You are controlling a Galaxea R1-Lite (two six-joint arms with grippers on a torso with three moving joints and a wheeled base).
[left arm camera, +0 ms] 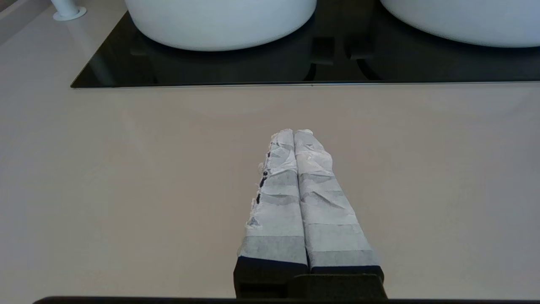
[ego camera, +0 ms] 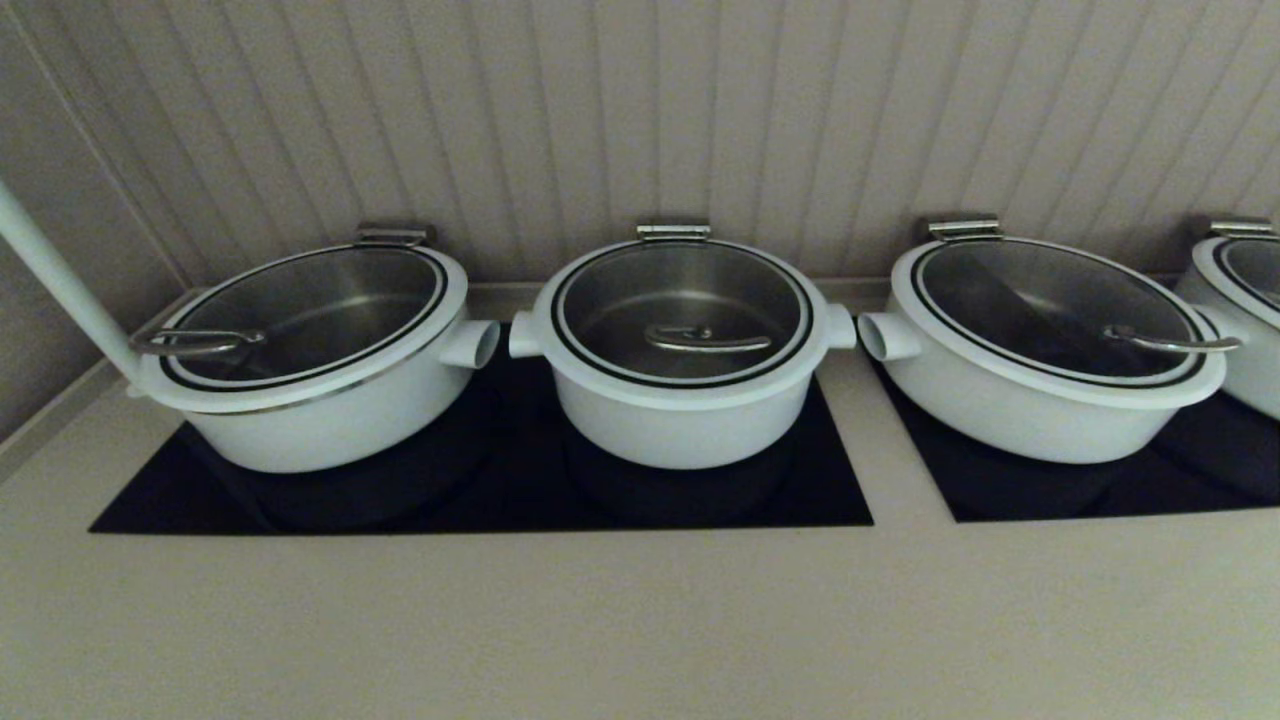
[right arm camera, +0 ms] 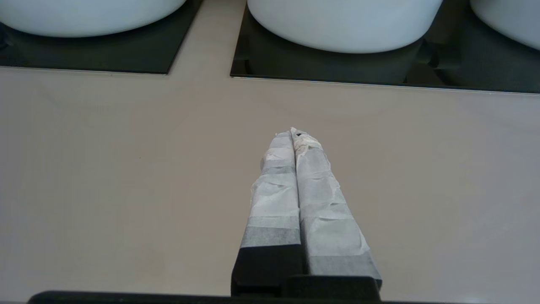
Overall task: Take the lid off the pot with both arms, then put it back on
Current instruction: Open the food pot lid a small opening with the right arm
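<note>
The pot (ego camera: 682, 420) is the small deep white one in the middle of the row, with stub handles on both sides. The lid (ego camera: 682, 310), glass with a white rim and a black ring, sits closed on it, its steel bar handle (ego camera: 705, 340) in the middle. The pot's wall also shows in the left wrist view (left arm camera: 464, 21) and in the right wrist view (right arm camera: 84, 17). My left gripper (left arm camera: 294, 133) and right gripper (right arm camera: 292, 133) are shut and empty. Both hover over the beige counter, short of the black panels and away from the pot. Neither arm shows in the head view.
A wider white pot (ego camera: 310, 390) with its lid stands to the left on the same black panel (ego camera: 480, 500). Two more pots (ego camera: 1040, 390) (ego camera: 1240, 300) stand to the right on a second panel. A white post (ego camera: 60, 280) rises at far left. The grooved wall is close behind.
</note>
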